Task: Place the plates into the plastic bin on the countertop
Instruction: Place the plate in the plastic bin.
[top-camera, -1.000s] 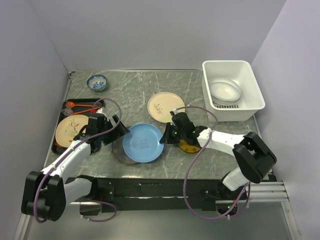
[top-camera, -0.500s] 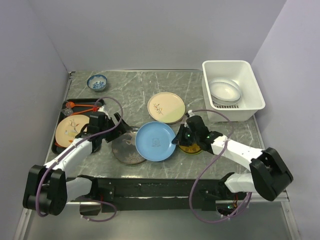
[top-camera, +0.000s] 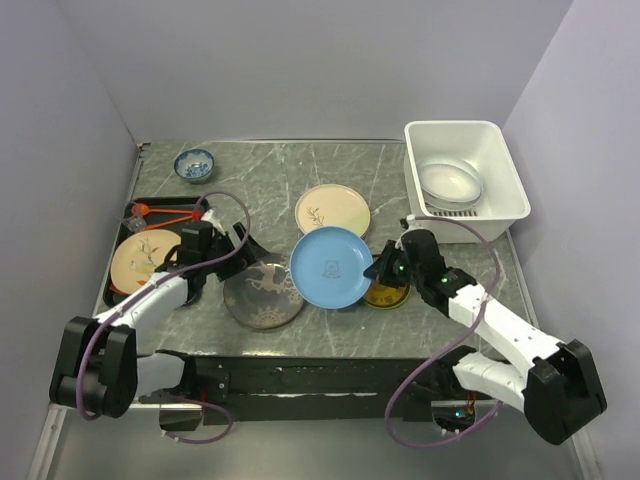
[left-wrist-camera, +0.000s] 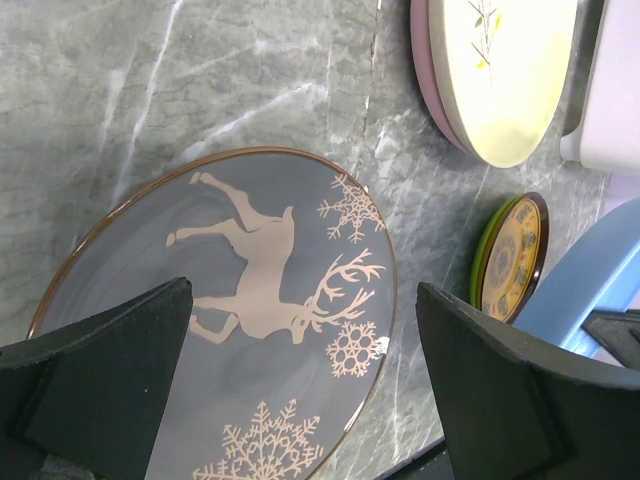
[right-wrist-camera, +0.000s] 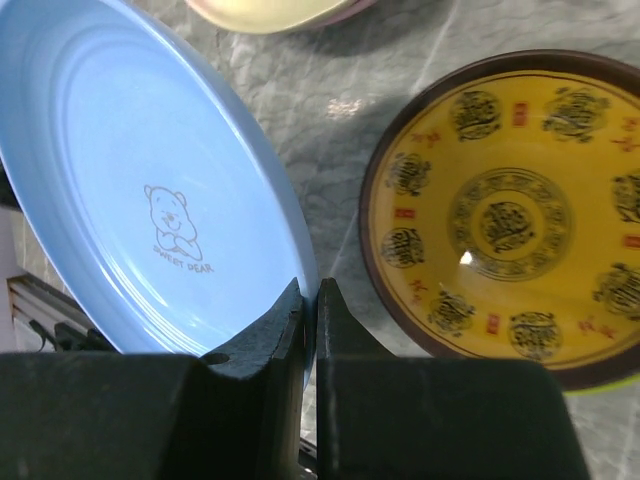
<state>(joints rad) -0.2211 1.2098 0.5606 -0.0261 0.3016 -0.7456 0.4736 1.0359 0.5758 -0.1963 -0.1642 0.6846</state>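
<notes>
While the dark marble countertop (top-camera: 270, 170) carries everything, the white plastic bin (top-camera: 470, 228) sits at its far right corner, pale plates (top-camera: 450, 183) stacked inside. The blue plate (top-camera: 330, 266) is mid-counter, tilted up, its rim pinched tight in the right gripper (top-camera: 383, 268)! Beneath the left gripper (top-camera: 235, 250), spread wide and holding nothing, lies the grey reindeer plate (top-camera: 263, 293). The small yellow-patterned plate (top-camera: 388, 294) rests just beside the right gripper.

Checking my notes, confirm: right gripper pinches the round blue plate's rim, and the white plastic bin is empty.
Not empty: top view shows the white plastic bin holding pale round plates. The right gripper does pinch the rim of the round blue plate.
</notes>
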